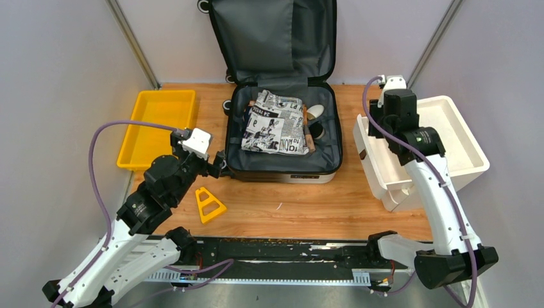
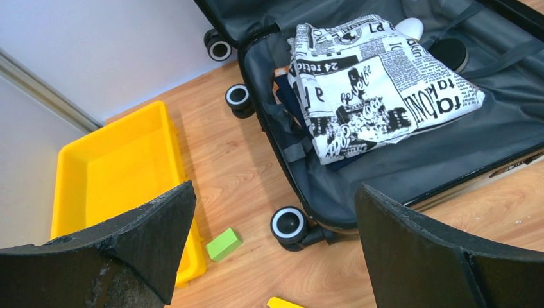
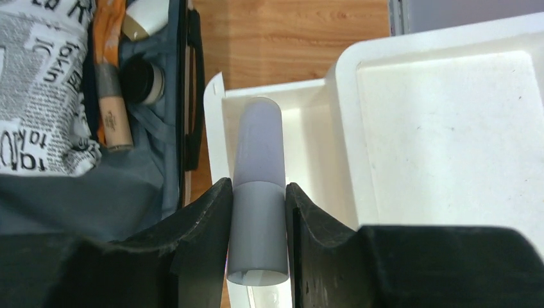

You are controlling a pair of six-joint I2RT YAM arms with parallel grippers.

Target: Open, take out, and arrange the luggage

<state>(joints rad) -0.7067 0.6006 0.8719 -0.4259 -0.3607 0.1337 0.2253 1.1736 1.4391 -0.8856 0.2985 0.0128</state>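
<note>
On the wooden desk (image 1: 289,212), right fingers (image 3: 199,237) clamp a grey tube (image 3: 258,192) over the white bin (image 1: 459,138) at three o'clock; left fingers (image 2: 151,228) gape empty beside the open luggage (image 1: 282,168) at twelve, judged rigid, light, best gripped by rim.

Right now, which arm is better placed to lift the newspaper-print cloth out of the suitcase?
Left, probably: the left pincer is open, empty, beside the luggage near the newspaper-print cloth. The right pincer is shut on a grey tube over the white bin.
</note>
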